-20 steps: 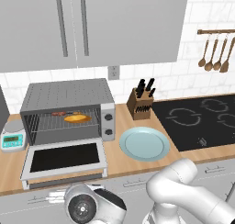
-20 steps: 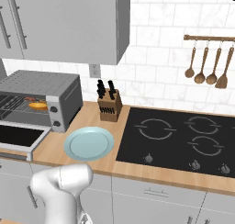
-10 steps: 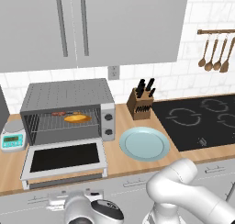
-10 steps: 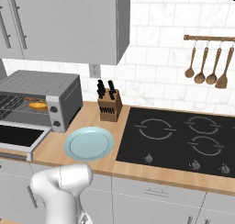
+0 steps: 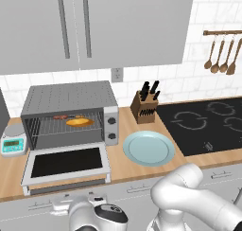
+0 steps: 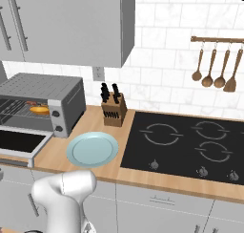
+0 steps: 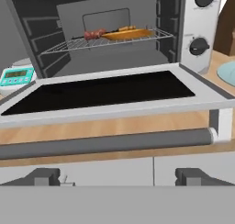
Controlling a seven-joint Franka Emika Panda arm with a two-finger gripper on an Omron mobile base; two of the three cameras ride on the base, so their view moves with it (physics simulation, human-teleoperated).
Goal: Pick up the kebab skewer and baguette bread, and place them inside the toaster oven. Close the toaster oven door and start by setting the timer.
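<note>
Boxy grey metal toaster oven (image 5: pixel 71 98) sits on wood counter (image 5: pixel 118 171) w/ its wide drop-down door (image 5: pixel 66 163) (silver frame, dark glass) folded flat toward the robot; bar handle (image 7: pixel 108 142) runs along the door's front edge, just above the gripper (image 7: pixel 118 177) in hand view. Short golden-orange baguette (image 7: pixel 128 34) lies on the upper wire rack (image 7: pixel 110 42) inside the oven; thin skewer w/ reddish-brown meat chunks (image 7: pixel 94 34) lies beside it on same rack, to its left in hand view, ends touching or nearly so. Gripper is low, below counter edge in front of the door; dark fingertips (image 7: pixel 46 176) stand well apart, nothing between them, i.e. released. Two round knobs (image 7: pixel 199 46) on oven's right panel. Small white scale w/ teal face (image 5: pixel 12 144) just left of oven; round light blue plate (image 5: pixel 149 147) to its right; wooden knife block (image 5: pixel 144 105) behind plate; black cooktop (image 5: pixel 203 123) farther right.
</note>
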